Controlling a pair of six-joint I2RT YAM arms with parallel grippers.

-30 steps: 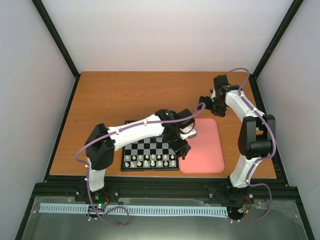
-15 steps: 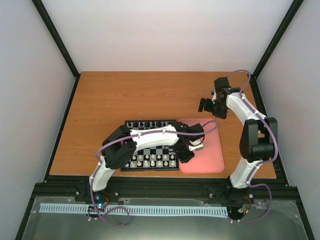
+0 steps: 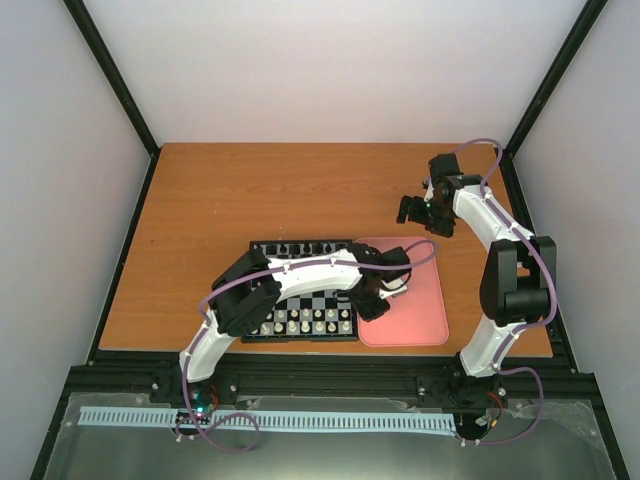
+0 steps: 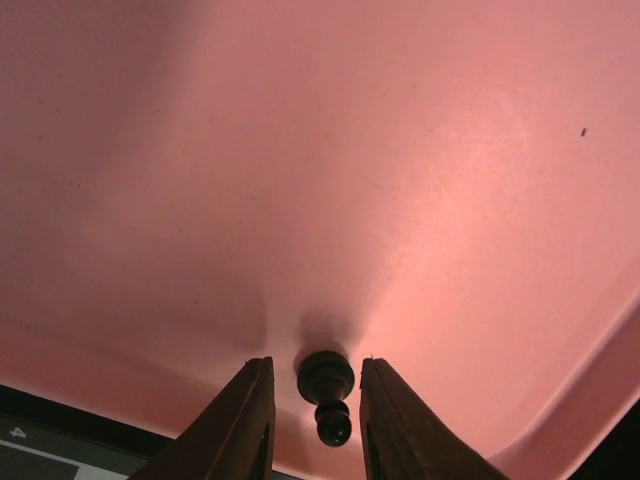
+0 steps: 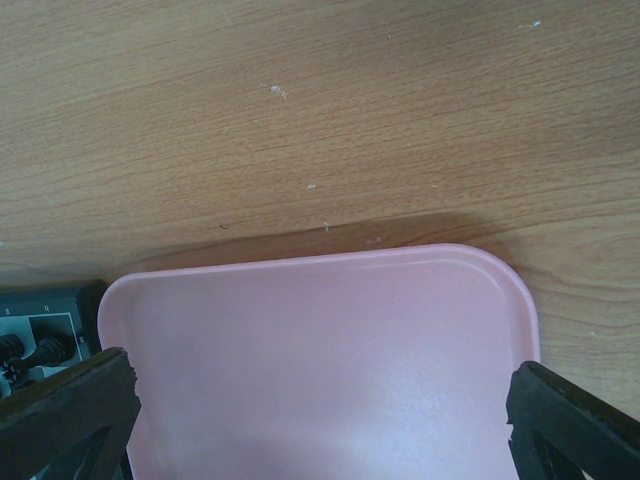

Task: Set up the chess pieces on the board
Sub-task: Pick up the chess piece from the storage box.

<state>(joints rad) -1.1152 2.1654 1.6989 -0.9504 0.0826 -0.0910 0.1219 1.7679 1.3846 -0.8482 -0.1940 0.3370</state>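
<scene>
- Brown wood-grain bench (image 3: 250, 190): its far half lies bare, with open room behind and to the left of the board.
- Pink tray (image 3: 425, 300): a smooth, matte, rounded rectangle with a low raised rim, lying just right of the board, edge to edge; most of its floor is bare.
- Chequered board (image 3: 310, 298): black and pale grey squares in a black border, sitting square near the bench's front edge.
- Left arm: stretches across the board, setting the left claw (image 4: 315, 420) low over the tray's near-left part.
- Right claw (image 3: 410, 210): spread wide, hanging above the bench just past the tray's far edge.
- Black chess pieces (image 3: 300, 247): lined along the board's far row; white pieces (image 3: 300, 322) fill the two near rows.
- One black piece (image 4: 325, 385): tiny, glossy and round-knobbed, resting on the tray floor beside the rim. The left claw's fingers stand narrow on either side of it; whether they press it cannot be told.
</scene>
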